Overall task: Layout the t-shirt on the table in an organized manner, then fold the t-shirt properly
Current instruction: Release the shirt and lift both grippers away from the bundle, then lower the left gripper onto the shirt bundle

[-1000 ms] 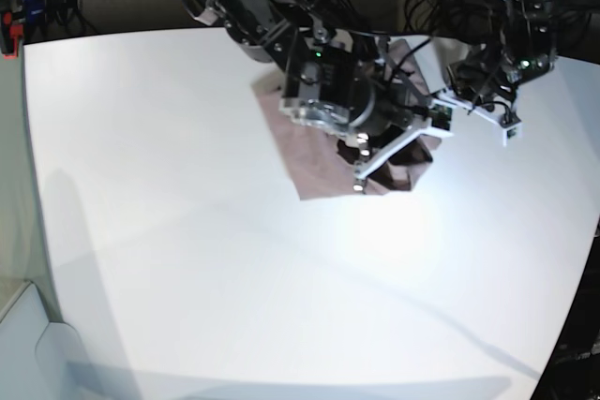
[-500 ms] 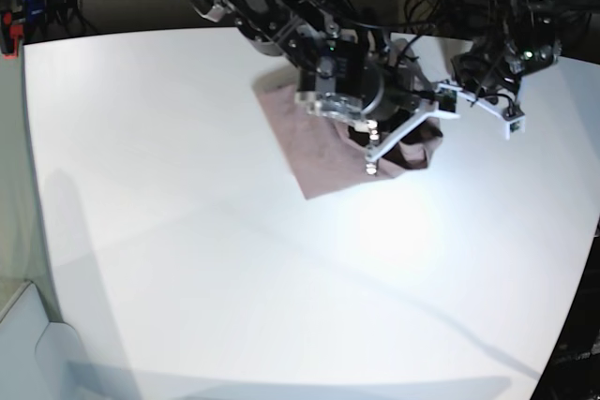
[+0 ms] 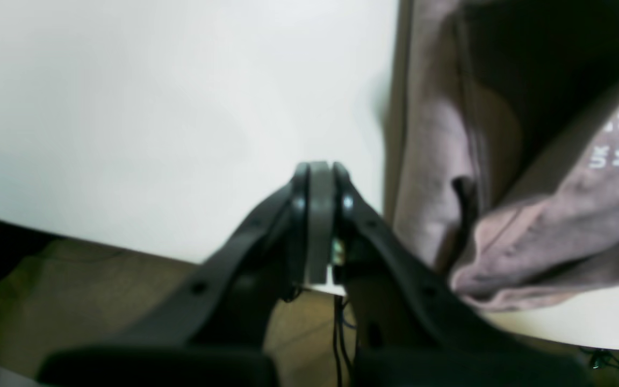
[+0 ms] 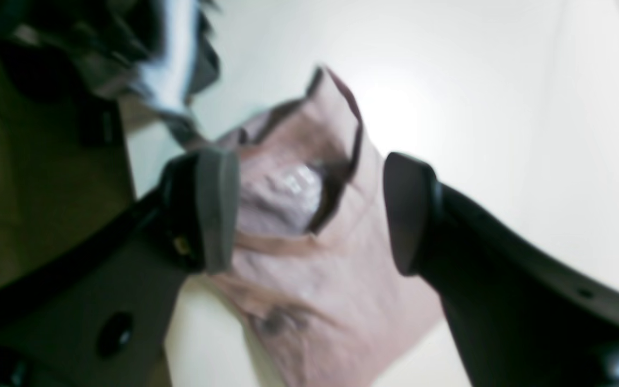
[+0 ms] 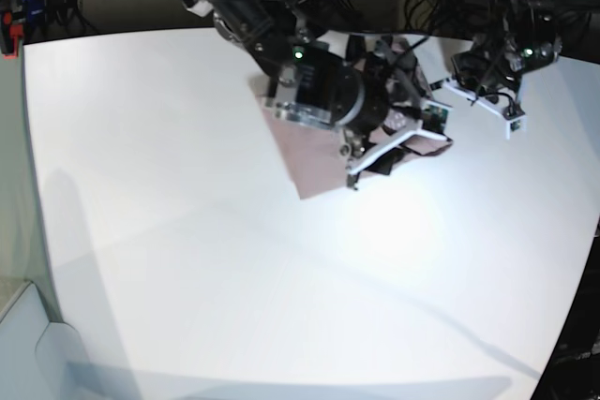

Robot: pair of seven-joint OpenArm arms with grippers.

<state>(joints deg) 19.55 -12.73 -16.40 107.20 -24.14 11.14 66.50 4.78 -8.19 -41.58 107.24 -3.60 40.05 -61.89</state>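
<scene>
right wrist | right hand (image 4: pixel 309 215) spread over t-shirt (image 4: pixel 315 279) | table (image 4: pixel 503 107)

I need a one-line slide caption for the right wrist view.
Open right gripper above the crumpled mauve-pink cloth t-shirt on the white table.

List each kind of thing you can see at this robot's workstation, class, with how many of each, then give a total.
T-shirt, mauve-pink: 1
Table, white: 1
Pincers: 2, the left pincer shut beside the shirt, the right pincer open above it
Total: 4
</scene>
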